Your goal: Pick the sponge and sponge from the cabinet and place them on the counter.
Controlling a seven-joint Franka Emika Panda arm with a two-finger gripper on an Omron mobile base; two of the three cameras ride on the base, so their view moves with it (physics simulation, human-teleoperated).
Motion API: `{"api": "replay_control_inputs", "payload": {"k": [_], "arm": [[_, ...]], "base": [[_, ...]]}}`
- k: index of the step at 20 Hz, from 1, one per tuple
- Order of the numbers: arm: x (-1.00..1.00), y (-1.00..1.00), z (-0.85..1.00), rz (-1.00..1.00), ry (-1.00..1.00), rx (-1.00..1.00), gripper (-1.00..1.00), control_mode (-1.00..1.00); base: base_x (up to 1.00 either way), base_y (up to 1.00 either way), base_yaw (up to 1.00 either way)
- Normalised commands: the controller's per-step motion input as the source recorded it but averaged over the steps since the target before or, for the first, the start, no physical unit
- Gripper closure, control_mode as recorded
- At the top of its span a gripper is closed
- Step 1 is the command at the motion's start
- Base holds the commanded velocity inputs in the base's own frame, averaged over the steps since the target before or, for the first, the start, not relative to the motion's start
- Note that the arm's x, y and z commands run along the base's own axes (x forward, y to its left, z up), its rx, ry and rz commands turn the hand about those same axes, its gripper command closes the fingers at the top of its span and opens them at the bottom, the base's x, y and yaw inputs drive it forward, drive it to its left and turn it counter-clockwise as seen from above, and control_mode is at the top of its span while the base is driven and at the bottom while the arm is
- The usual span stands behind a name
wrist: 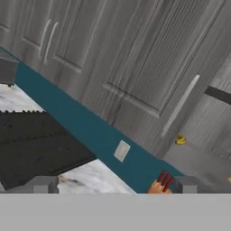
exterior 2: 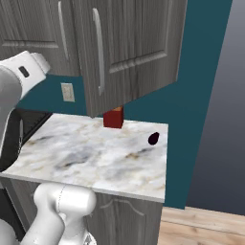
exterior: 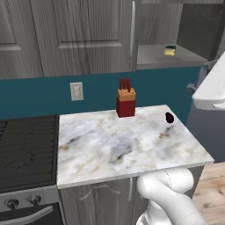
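Note:
A yellow sponge with a dark green top lies on the grey shelf of the dark grey cabinet, whose right door stands open. The hand view shows this sponge small and far off on the shelf, right of the closed door's silver handle. A speck of yellow at that view's right edge is too cut off to identify. My gripper is open and empty, well short of the cabinet, above the marble counter. The other sponge is out of view.
A red knife block stands at the counter's back by the teal wall. A small dark object lies near the counter's right end. A black stovetop adjoins the counter on the left. A wall outlet sits above the counter's left end.

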Motion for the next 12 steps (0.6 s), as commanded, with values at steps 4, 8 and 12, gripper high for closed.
{"api": "replay_control_inputs", "payload": {"k": [4, 8, 12], "arm": [[0.03, 0.54, 0.00, -0.09, -0.04, -0.27, -1.00, -1.00], [0.12, 0.50, 0.00, -0.10, 0.00, -0.26, -1.00, -1.00], [0.13, 0.51, 0.00, -0.11, 0.00, -0.26, -1.00, -1.00]], "base": [[0.00, 0.00, 0.00], [0.00, 0.00, 0.00], [0.00, 0.00, 0.00]]}}
